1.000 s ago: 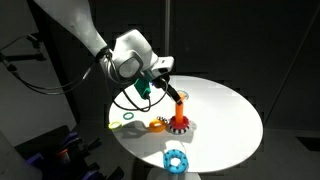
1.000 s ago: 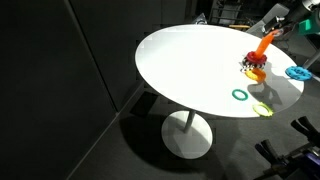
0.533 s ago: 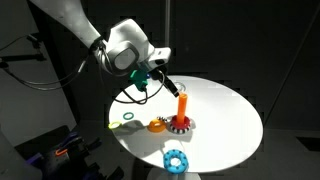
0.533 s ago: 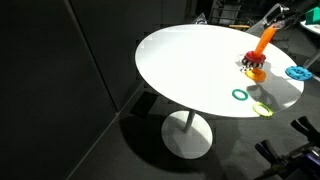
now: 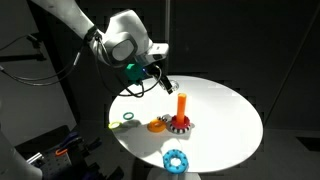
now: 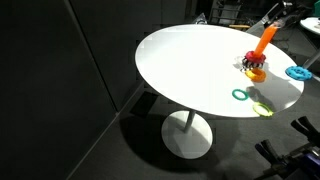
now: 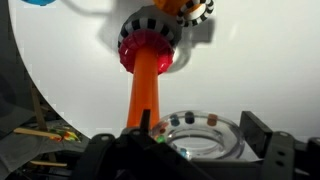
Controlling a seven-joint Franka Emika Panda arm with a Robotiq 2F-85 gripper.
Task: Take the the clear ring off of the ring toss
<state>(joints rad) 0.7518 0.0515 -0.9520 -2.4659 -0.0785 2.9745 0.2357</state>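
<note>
Clear ring (image 7: 205, 135) off ring toss (image 5: 181, 112).
Gripper (image 5: 162, 84), apparently clamped on clear ring, hangs above and beside the upright peg (image 7: 147, 90).

ring toss (image 5: 181, 113), upright orange peg, toothed red base, clear ring (image 7: 205, 137) off it

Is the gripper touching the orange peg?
Apart. In an exterior view the gripper hangs up and aside from the orange peg, with a plain gap between them.
</note>
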